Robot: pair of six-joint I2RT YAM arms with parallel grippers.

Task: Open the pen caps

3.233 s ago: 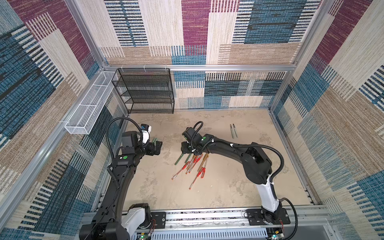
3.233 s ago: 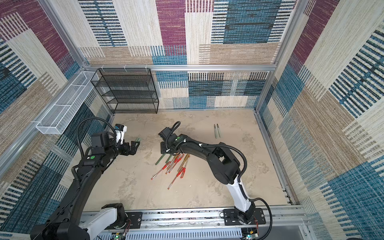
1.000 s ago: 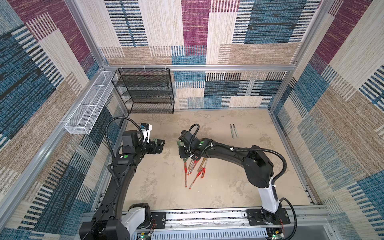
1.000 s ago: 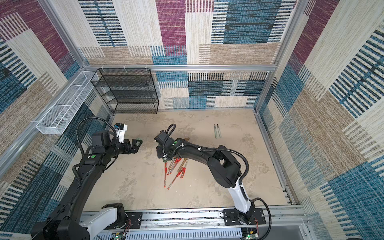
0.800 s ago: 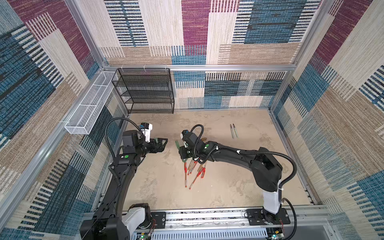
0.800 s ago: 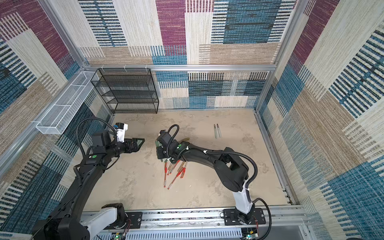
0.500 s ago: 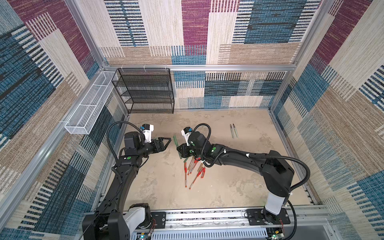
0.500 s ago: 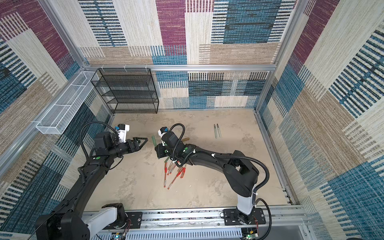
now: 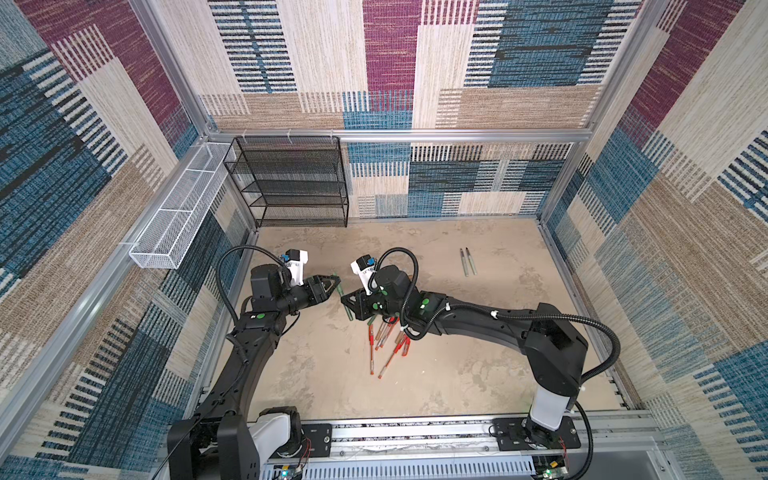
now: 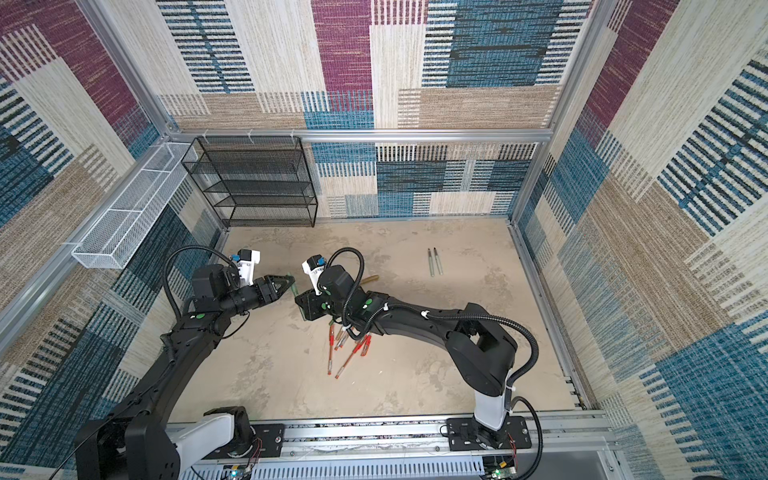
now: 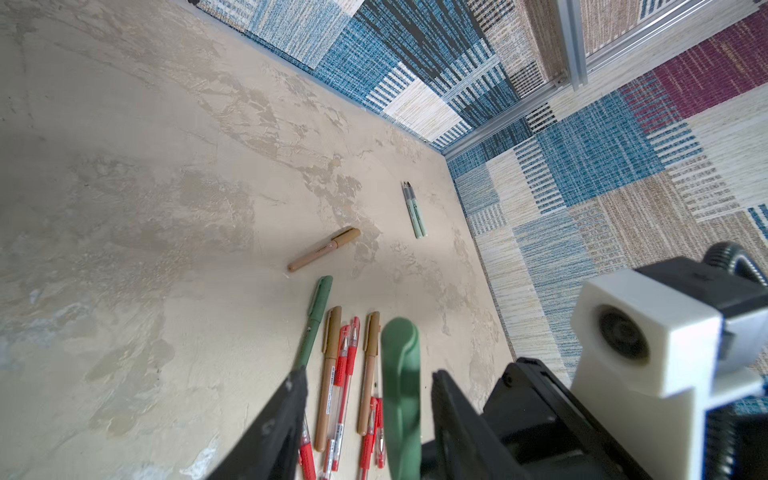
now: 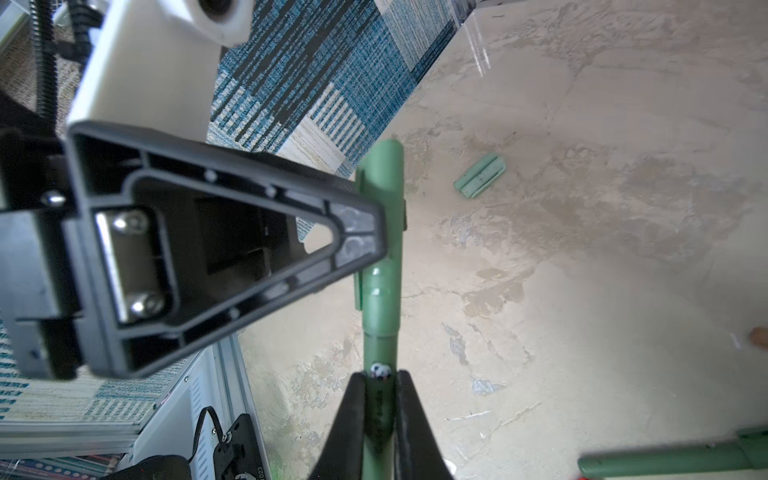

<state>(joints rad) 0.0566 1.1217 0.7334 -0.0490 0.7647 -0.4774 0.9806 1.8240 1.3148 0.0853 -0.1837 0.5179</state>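
Above the counter [image 9: 457, 374], left of centre, the right jaws, clamped on the dark green pen [image 12: 379, 347], have carried its cap [image 11: 400, 365] between the left jaws, half-closed with a gap remaining; pull-off seems next.

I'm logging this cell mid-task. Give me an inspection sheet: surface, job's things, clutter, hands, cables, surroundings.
Surface: beige mottled tabletop, stained.
Job's things: dark green pen cap seated on the dark green pen; heap of red, tan and green capped pens; two uncapped pale mint pens apart; two pale mint caps loose.
Clutter: nothing seen.
Hands: right hand shut on the pen's barrel; left hand open around its cap.
Cables: black corrugated hoses arch over both wrists, off the pens.
Surroundings: black mesh shelf rack, white wire basket, patchwork fabric walls.
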